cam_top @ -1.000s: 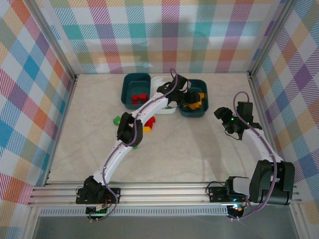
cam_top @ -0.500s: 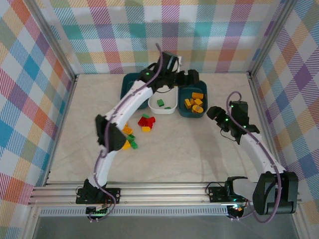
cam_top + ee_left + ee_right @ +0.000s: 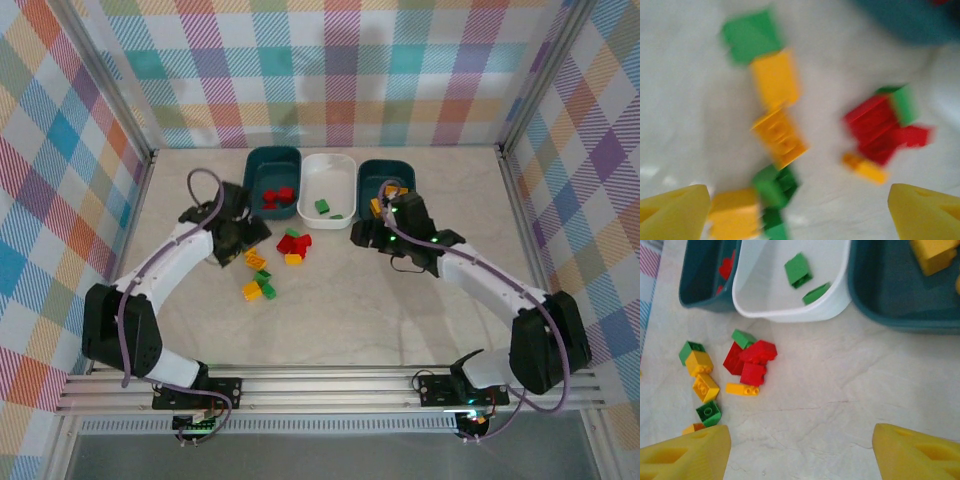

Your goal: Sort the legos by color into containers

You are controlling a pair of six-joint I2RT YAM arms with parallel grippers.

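Observation:
Loose legos lie in the middle of the table: a red cluster (image 3: 293,243), a yellow brick (image 3: 257,258) and a green and yellow group (image 3: 260,290). My left gripper (image 3: 243,240) hovers open just left of them. Its blurred wrist view shows the red cluster (image 3: 880,125), an orange brick (image 3: 780,137) and a green brick (image 3: 775,187) between the spread fingers (image 3: 675,210). My right gripper (image 3: 362,237) is open and empty over bare table, right of the red cluster (image 3: 752,362). The left teal tub (image 3: 250,180) holds red bricks (image 3: 278,196). The white tub (image 3: 345,180) holds green bricks (image 3: 799,270). The right teal tub (image 3: 403,175) holds yellow bricks (image 3: 935,255).
The three tubs stand side by side at the back of the table, close to the plaid back wall. Plaid walls close in the left and right sides. A metal rail (image 3: 320,385) runs along the near edge by the arm bases.
My left arm has swung back from over the tubs, up and to the left, to the loose bricks. My right arm has moved left from the right side toward the middle.

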